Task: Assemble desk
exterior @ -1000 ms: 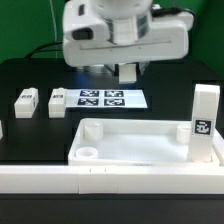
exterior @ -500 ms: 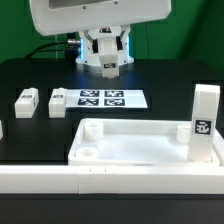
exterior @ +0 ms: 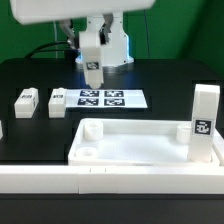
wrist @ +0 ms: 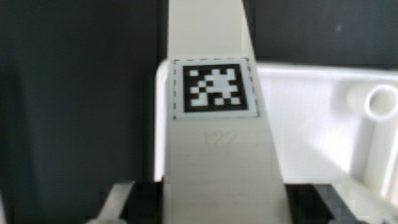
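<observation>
The gripper [wrist: 199,200] is clamped on a white leg [wrist: 214,140], one jaw on each side; it looks hard, light and smooth; squeeze the flat sides, above the tabletop [wrist: 338,110].

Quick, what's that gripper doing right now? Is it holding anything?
Gripper: closed on a white desk leg with a square marker.

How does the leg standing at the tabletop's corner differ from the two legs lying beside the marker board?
The standing leg is upright against the tabletop; the two lying legs rest flat on the table, apart from it. All are white blocks; the standing leg and at least one lying leg bear markers.
</observation>
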You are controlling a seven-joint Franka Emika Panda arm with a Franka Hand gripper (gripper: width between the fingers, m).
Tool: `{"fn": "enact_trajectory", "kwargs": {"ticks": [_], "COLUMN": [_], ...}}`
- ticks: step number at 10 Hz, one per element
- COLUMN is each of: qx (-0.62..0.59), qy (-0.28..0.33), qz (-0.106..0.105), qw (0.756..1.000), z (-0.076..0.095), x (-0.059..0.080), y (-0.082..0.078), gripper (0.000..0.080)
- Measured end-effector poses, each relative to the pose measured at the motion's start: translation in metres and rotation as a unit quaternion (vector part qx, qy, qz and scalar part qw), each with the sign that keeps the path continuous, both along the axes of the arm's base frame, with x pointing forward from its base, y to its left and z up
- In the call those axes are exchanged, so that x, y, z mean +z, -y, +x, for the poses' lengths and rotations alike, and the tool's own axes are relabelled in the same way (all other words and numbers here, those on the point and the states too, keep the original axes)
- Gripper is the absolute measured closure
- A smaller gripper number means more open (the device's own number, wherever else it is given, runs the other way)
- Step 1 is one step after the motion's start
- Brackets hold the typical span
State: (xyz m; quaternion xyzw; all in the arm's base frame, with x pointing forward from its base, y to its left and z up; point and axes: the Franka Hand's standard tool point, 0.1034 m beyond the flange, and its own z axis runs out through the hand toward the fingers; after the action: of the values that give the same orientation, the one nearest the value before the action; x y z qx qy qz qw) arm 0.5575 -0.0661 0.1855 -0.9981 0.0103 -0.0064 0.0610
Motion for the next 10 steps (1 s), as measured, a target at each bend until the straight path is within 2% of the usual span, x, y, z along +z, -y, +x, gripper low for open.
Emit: {"fn": "enact_trajectory", "kwargs": {"ticks": [1,2,4,5,6,7,9,10], "qx": [-0.008,-0.013,-0.027,-0.034,-0.035,-0.034,-0.037,-0.038], "qy": [0.044,0.058,0.134,0.162,0.179,0.212,0.265,0.298], "qz": [-0.011,-0.015,-0.036,-0.042,-0.046,-0.062,-0.096,-0.135], "qw": [0.999,0.998,0.99,0.985,0.982,0.975,0.959,0.944], "z": [0.007,0.0,0.008,0.015,0.03,0.043,0.053,0.054], "x": [-0.001,-0.006,-0.005,-0.012,-0.013,-0.005,0.01,0.011], "y": [0.003,0.004,0.013,0.017,0.023,0.033,0.055,0.064], "gripper": [0.0509,0.0509,0.0509,0.0509,0.0509,0.0509,0.0509,0.0509]}}
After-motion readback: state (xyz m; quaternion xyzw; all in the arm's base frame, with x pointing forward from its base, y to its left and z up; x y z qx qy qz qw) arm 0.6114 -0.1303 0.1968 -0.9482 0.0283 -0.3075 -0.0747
